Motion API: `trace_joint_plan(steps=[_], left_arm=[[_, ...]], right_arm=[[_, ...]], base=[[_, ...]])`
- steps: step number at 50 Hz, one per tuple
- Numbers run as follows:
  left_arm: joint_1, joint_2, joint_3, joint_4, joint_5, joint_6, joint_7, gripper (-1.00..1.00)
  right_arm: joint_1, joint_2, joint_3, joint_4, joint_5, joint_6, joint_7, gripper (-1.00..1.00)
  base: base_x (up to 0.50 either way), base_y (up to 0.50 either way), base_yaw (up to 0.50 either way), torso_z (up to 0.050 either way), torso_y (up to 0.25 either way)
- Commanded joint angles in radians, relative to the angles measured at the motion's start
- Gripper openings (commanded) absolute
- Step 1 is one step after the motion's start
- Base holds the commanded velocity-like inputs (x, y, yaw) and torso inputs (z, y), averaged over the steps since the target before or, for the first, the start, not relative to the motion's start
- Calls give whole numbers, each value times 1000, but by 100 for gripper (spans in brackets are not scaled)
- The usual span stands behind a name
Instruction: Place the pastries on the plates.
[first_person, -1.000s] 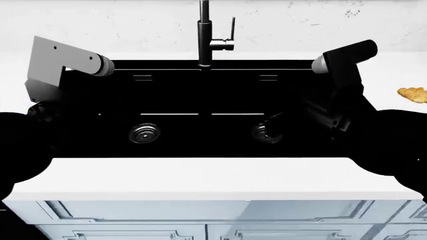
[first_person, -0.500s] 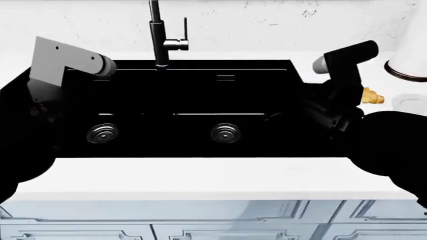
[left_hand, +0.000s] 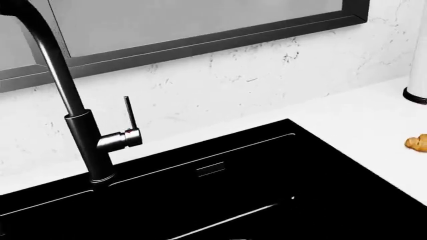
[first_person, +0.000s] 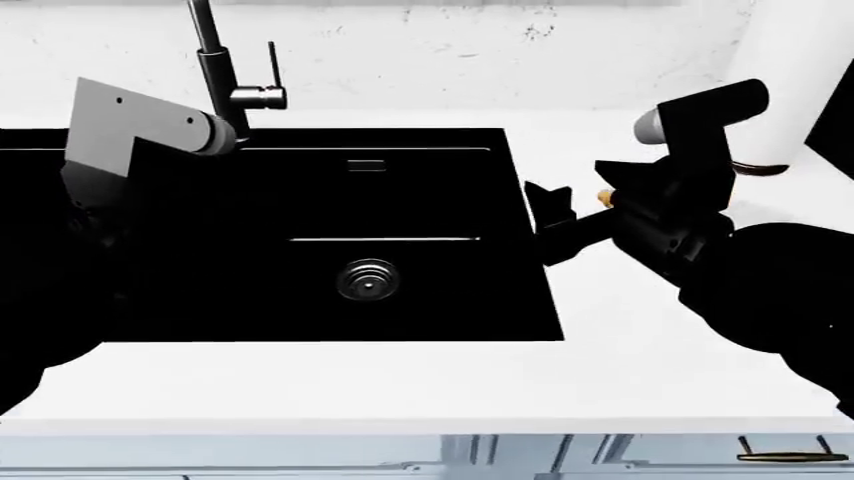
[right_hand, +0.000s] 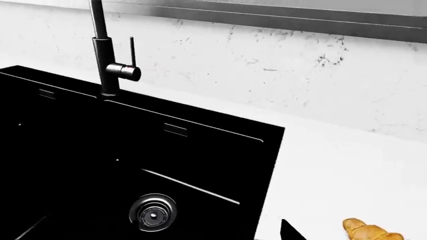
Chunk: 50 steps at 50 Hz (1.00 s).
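Note:
The golden-brown croissant (right_hand: 371, 231) lies on the white counter to the right of the black sink (first_person: 400, 300). It also shows in the left wrist view (left_hand: 417, 143). In the head view only a sliver of it (first_person: 605, 198) peeks out behind my right arm. My right gripper (first_person: 551, 224) hovers over the sink's right edge, just short of the croissant, jaws apart and empty. One black fingertip (right_hand: 291, 231) shows in the right wrist view. My left arm (first_person: 127, 130) hangs over the sink's left part, and its gripper is lost against the black basin. The bun is out of view, and only a faint edge of one plate shows behind my right arm.
A dark faucet (first_person: 227, 75) stands behind the sink against the marble wall. A tall white cylinder with a dark base (first_person: 790, 70) stands on the counter at the back right, beyond the croissant. A drain (first_person: 368, 279) sits in the basin. Cabinet fronts run below the counter's front edge.
The head view has swung to the right: sink and faucet slid left, and more counter shows at the right. The croissant is now mostly hidden behind my right arm.

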Motion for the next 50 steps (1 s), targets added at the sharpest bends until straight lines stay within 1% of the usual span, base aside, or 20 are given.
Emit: trace_joint_plan(steps=[1,9,26,39,50], left_arm=[[6,-5,3,-6,7,14,6,100],[4,-5,4,-2,2,10,0,100],[-10,-24,6,-20,0,19,25,100],[6,-1,13,-4,-3,16,-10,100],[9,-2,10,3,-10,15,-20,100]], right_arm=[[-9,4,4,0,-7,-16,-3,100],[-7,6,0,3,-15,-22,-9,100],[-17,5,-14,12,-35,-42,-31,100],[-20,5,-19,17,-37,-46,-37,100],[-20,7,-17,13,-28,-39,-26,100]], base=[[272,-411,0,0,0],[288,-384,0,0,0],[300,-171,0,0,1],[300,-245,0,0,2],[278,-170,0,0,2]])
